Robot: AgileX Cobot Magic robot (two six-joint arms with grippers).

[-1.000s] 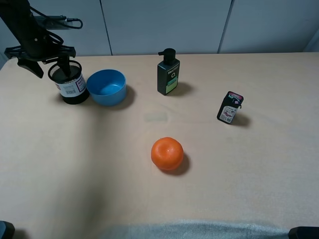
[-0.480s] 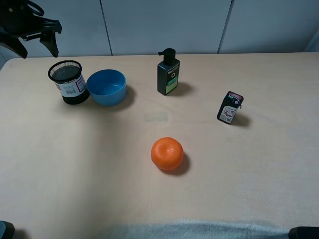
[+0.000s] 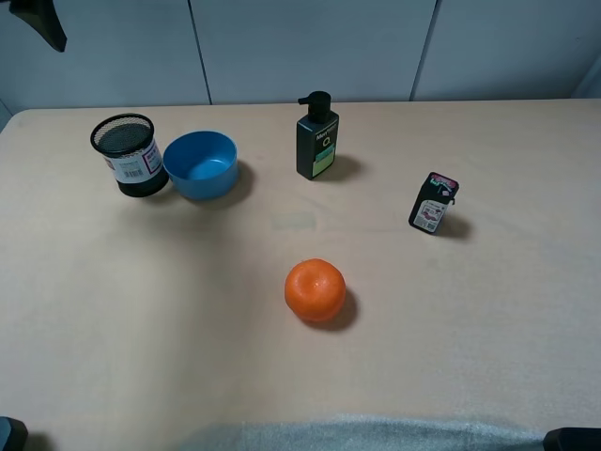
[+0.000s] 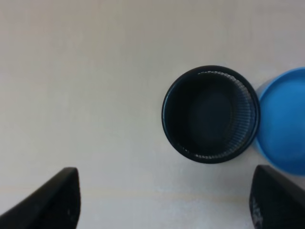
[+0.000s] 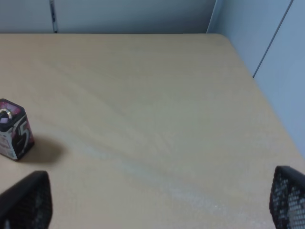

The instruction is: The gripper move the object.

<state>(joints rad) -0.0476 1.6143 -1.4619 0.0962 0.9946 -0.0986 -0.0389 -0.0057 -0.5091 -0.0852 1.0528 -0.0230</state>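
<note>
- Seen from the high camera, the mesh pen cup (image 3: 130, 155) stands upright at the far left of the tabletop (image 3: 169, 319), touching or just beside the blue bowl (image 3: 201, 164); both look empty.
- A second ago the left pincer (image 3: 38, 17) was at the cup's rim; now only a dark tip of it shows in the top-left corner, well clear of the cup, which has not shifted.
- A dark pump bottle (image 3: 317, 137), an orange (image 3: 315, 290) and a small printed box (image 3: 433, 203) sit where they were.
- From the left wrist camera, straight down into the cup (image 4: 210, 114): nothing inside but its dark base. The bowl's rim (image 4: 281, 124) lies against it. The two fingertips (image 4: 52, 200) are spread wide, holding nothing.
- From the right wrist camera, the right pincer (image 5: 157, 202) is spread apart above bare tabletop (image 5: 143, 95), with the small box (image 5: 14, 129) off to one side.
</note>
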